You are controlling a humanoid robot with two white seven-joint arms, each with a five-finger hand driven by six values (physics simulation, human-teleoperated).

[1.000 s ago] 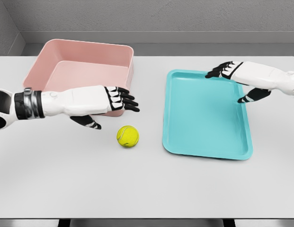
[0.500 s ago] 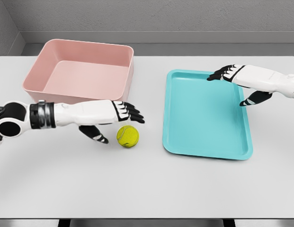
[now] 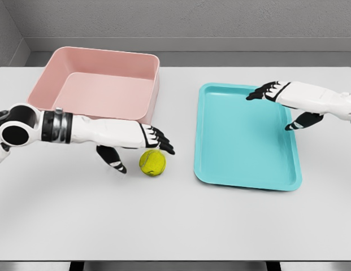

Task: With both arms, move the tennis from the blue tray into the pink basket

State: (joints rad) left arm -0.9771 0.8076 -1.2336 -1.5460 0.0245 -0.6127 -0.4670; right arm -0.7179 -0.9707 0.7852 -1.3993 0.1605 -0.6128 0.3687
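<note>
Over the tennis ball (image 3: pixel 152 162), left hand (image 3: pixel 142 141) fingers (image 3: pixel 164 146) spread wide, holding nothing.

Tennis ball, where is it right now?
In the head view the tennis ball lies on the white table, between the pink basket and blue tray, just under the left hand.

Only one view, from the robot's head, looking forward and steeply down from moderate distance onto the white table (image 3: pixel 175 226), with near edge along the bottom, far edge below a grey wall (image 3: pixel 181 20), both arms entering from the sides.
</note>
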